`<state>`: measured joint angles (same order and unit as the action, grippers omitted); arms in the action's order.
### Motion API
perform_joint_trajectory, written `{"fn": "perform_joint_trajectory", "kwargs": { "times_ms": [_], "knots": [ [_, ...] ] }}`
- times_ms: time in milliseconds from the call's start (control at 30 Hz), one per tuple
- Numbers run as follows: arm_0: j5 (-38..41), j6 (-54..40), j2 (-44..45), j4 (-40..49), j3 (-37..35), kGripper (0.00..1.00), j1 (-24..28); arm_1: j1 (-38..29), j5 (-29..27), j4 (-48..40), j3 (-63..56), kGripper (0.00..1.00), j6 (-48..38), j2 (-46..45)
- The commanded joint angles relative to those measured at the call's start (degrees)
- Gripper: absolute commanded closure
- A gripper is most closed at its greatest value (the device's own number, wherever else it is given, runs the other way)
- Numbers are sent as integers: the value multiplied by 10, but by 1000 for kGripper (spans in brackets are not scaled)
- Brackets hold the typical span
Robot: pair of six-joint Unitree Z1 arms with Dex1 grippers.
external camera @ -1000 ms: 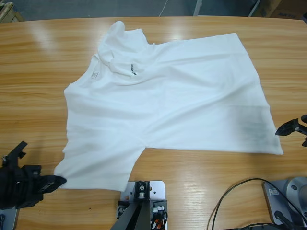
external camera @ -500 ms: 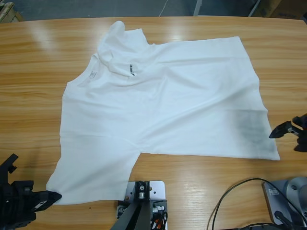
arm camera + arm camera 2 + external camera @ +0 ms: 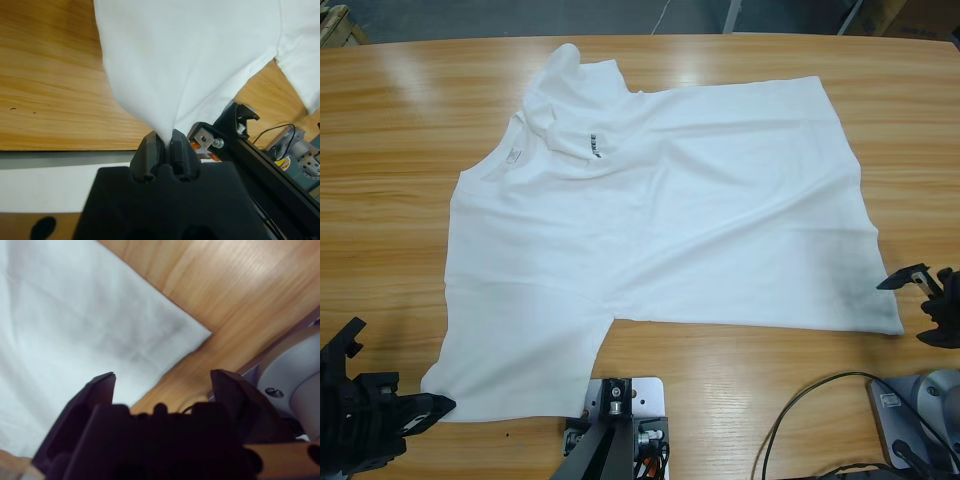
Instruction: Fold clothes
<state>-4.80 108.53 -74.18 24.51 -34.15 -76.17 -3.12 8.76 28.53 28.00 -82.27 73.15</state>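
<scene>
Left end effector (image 3: pixel 165 140) pinches T-shirt (image 3: pixel 660 220) sleeve; right end effector (image 3: pixel 162 382) gapes empty; logo (image 3: pixel 595 146) unreadable

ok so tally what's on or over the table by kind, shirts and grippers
white T-shirt: 1
grippers: 2, the left gripper with jaws shut on the shirt's sleeve, the right gripper with jaws open by the hem corner
total: 3

Long wooden table (image 3: pixel 390 180) (glossy, light glare), grey floor (image 3: pixel 520 18) beyond.
</scene>
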Motion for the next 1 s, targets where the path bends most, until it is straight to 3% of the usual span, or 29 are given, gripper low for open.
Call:
{"fn": "perform_joint_trajectory", "kwargs": {
  "times_ms": [33,167,233,400,733,1000],
  "knots": [
    [-6,-12,-18,9,-1,1000,-6,-21,-8,-72,-64,220,-146,-25],
    [-7,-16,-20,9,3,1000,-6,-61,-30,-122,-100,250,-186,-76],
    [-6,-17,-25,9,5,1000,-6,-69,-36,-122,-103,338,-202,-108],
    [-2,-23,-49,4,-4,1000,-5,-174,-75,-118,-103,349,-356,-123],
    [0,-24,-57,-1,-4,1000,-4,-245,-69,-89,-102,347,-419,-94],
    [6,-27,-54,-1,-1,1000,-1,-255,-72,-159,-134,365,-430,-56]
  ]
}}
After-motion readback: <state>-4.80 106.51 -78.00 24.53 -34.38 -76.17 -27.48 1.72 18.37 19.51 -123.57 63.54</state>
